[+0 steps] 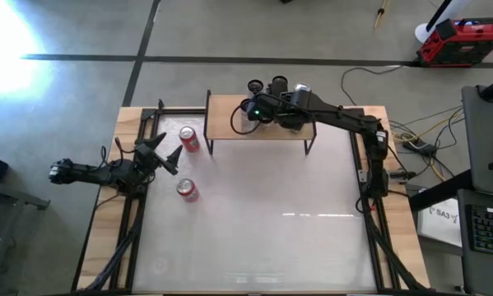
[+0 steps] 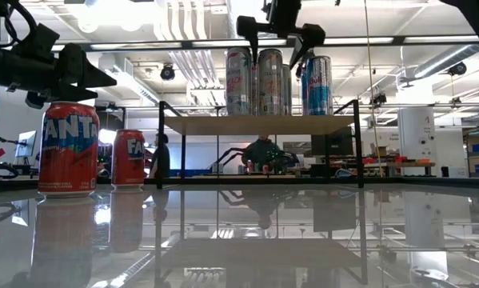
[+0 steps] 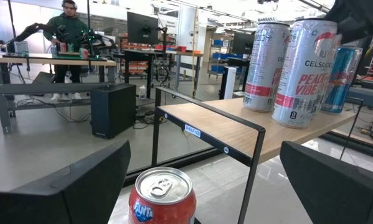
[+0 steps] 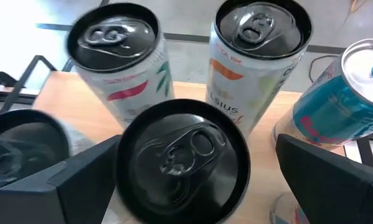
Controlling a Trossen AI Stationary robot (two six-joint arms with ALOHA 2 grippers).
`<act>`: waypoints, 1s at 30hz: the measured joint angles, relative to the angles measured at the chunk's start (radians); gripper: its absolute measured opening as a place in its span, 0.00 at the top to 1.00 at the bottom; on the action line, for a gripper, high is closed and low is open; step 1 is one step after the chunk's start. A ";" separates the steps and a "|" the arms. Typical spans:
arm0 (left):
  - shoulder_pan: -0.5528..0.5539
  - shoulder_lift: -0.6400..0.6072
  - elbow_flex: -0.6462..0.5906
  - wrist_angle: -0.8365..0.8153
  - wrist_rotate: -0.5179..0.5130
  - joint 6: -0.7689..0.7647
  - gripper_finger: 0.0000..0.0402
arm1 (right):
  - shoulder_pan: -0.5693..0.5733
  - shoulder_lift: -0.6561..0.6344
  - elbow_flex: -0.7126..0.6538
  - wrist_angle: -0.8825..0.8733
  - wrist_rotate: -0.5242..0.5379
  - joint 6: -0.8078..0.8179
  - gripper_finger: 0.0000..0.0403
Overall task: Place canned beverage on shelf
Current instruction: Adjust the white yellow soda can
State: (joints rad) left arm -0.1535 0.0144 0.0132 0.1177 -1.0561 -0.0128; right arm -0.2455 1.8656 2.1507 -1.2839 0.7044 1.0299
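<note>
The shelf (image 1: 262, 127) stands at the table's far middle, its tan top on black legs. Several tall cans stand on it (image 2: 237, 80), among them a blue one (image 2: 317, 84). My right gripper (image 2: 277, 50) hangs open over them, pointing down. Its fingers stand on either side of the top of a black-topped can (image 4: 183, 158), and a gap shows at one side. My left gripper (image 1: 170, 148) is open and empty at the table's left. A red Fanta can (image 3: 161, 196) stands just ahead of it (image 1: 188, 138). A second Fanta can (image 1: 187, 190) stands nearer the front.
A white can (image 4: 114, 56), a Celsius can (image 4: 261, 50) and the blue can (image 4: 342, 93) crowd close around the black-topped one. The shelf's left third (image 3: 211, 127) is bare wood. A person stands at a desk in the room behind (image 3: 68, 25).
</note>
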 joint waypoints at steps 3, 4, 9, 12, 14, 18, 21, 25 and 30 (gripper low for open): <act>0.000 0.000 0.000 0.000 0.000 0.000 0.01 | -0.004 0.000 -0.011 0.001 -0.001 0.019 0.01; 0.000 0.000 0.000 0.000 0.000 0.000 0.01 | -0.005 0.000 -0.013 0.001 0.000 0.024 0.01; 0.000 0.000 0.000 0.000 0.000 0.000 0.01 | -0.011 0.000 -0.019 0.004 0.000 0.049 0.01; 0.000 0.000 0.000 0.000 0.000 0.000 0.01 | -0.011 0.000 -0.022 0.005 0.000 0.067 0.02; 0.000 0.000 0.000 0.000 0.000 0.000 0.01 | -0.011 0.000 -0.024 0.008 0.000 0.071 0.04; 0.000 0.000 0.000 0.000 0.000 0.000 0.01 | -0.011 0.000 -0.024 0.011 -0.002 0.072 0.14; 0.000 0.000 0.000 0.000 0.000 0.000 0.01 | -0.010 0.000 -0.024 0.011 -0.005 0.071 0.23; 0.000 0.000 0.000 0.000 0.000 0.000 0.01 | -0.010 0.000 -0.024 0.010 -0.011 0.070 0.36; 0.000 0.000 0.000 0.000 0.000 0.000 0.01 | -0.007 -0.001 -0.024 -0.011 -0.021 0.070 0.38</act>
State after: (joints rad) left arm -0.1535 0.0147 0.0132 0.1177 -1.0561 -0.0128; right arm -0.2526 1.8648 2.1264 -1.2946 0.6837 1.0996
